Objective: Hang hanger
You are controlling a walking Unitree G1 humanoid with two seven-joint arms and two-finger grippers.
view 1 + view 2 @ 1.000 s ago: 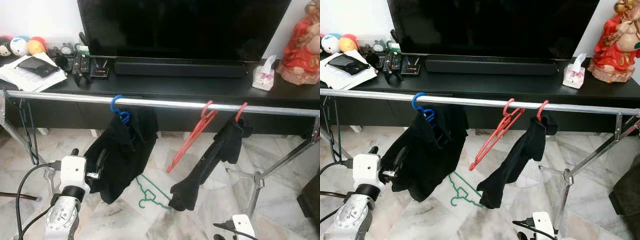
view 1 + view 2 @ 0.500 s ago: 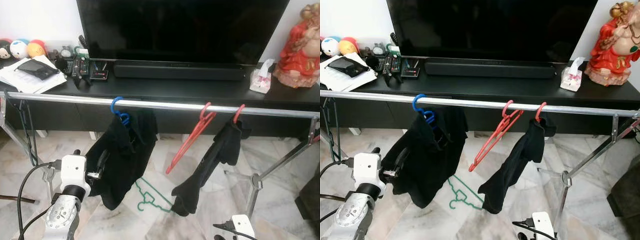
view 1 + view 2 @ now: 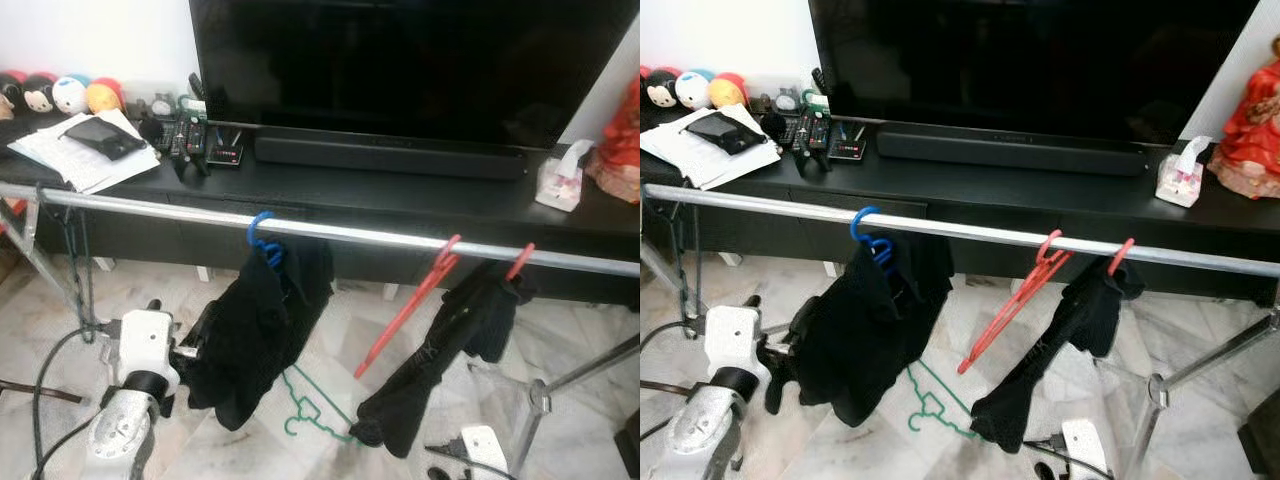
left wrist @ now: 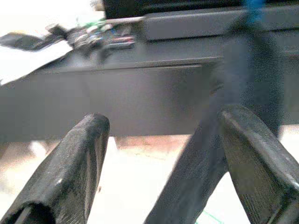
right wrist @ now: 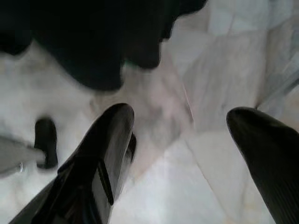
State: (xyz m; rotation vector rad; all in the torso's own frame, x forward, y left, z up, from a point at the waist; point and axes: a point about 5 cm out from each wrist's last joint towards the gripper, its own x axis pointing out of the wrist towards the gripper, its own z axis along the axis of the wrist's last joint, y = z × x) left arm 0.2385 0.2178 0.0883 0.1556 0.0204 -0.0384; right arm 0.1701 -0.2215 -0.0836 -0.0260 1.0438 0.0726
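Observation:
A metal rail (image 3: 350, 233) runs across in front of a black TV console. A blue hanger (image 3: 262, 232) on it carries a black garment (image 3: 255, 330). Further right hang a bare red hanger (image 3: 415, 305) and another red hanger (image 3: 518, 262) with a black garment (image 3: 440, 360). A green hanger (image 3: 310, 410) lies on the marble floor under the rail. My left gripper (image 3: 780, 362) is low at the left, open, right beside the first black garment; its fingers (image 4: 88, 144) frame that cloth. My right gripper (image 5: 180, 114) is open over the floor, its white wrist (image 3: 483, 447) at the bottom.
The console (image 3: 420, 195) holds a large TV (image 3: 410, 70), soundbar, remotes, papers (image 3: 85, 150), plush toys and a tissue box (image 3: 560, 178). A red statue (image 3: 1255, 130) stands far right. Rack legs (image 3: 545, 395) splay at both ends; a thin dark hanger (image 3: 75, 265) hangs at the rail's left end.
The camera has turned left, so the whole scene sits further right in the picture. Both grippers stay low and open, and the hangers hang as before.

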